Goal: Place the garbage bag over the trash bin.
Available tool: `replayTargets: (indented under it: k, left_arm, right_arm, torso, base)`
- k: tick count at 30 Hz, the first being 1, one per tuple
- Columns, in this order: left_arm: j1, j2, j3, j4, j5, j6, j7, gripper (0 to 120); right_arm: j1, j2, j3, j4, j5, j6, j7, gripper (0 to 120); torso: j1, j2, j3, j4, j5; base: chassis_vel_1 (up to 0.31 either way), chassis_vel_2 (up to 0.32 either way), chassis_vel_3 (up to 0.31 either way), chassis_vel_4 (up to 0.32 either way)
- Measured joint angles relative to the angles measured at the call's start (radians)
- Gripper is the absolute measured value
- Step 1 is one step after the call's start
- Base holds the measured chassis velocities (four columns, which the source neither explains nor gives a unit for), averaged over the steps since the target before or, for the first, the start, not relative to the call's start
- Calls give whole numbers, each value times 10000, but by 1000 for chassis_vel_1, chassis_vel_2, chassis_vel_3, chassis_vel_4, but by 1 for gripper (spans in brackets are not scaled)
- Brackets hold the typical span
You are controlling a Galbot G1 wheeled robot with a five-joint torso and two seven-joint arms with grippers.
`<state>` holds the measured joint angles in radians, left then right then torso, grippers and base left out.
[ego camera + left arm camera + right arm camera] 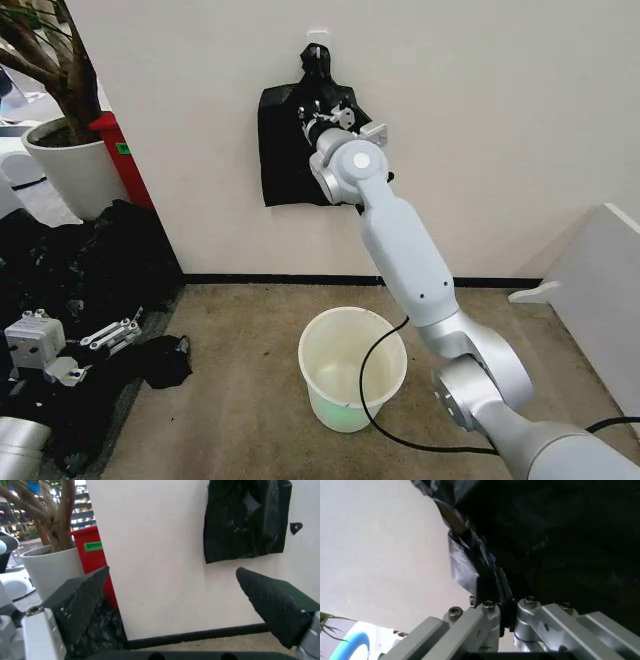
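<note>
Nearest to me, at the lower left of the head view, the left claw (100, 335) is idling low over a heap of black plastic sheeting (70, 260), its fingers (82, 600) standing wide apart with nothing between them. A little farther in, at the lower middle of the frame, the trash bin (352, 368) is standing upright and unlined on the carpet (240, 400), its mouth open to the ceiling. Farthest off, in the upper middle, the right arm is stretching up to the wall (480, 120), where the garbage bag (285, 150) is hanging from a hook (317, 40). The right claw (322, 112) is pressing its fingers (495, 592) together on a fold of the garbage bag. The bag is hanging flat against the wall, long axis vertical, knotted top upward. I'd judge the job is only beginning: the bag is gripped but not yet off its hook, and carrying, opening and fitting it over the rim are all left
</note>
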<state>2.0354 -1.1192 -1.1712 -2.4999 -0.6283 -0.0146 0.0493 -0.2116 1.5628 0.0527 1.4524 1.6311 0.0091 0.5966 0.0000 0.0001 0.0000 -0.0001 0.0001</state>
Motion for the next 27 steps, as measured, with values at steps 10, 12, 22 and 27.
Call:
replayTargets:
  k: [10,12,22,27]
  left_arm:
    - [33,-81,-5,0,0,-21,48,100]
    - [36,-93,4,0,1,-22,68,100]
    - [30,-99,37,0,5,-23,133,100]
    - [19,-102,55,0,5,-25,146,100]
  right_arm:
    - [-686,-738,-145,883,366,-3,214,0]
    - [-841,-941,-182,1115,481,-4,266,0]
    - [-1432,-1662,-406,1923,864,-16,473,0]
    - [-1854,-1904,-469,2264,938,-16,546,0]
  torso:
    - [0,0,0,1,0]
    - [0,0,0,0,1]
    - [0,0,0,0,1]
    - [0,-1,-1,1,0]
  base:
    - [0,0,0,0]
    - [0,0,0,0]
    - [0,0,0,0]
    - [0,0,0,0]
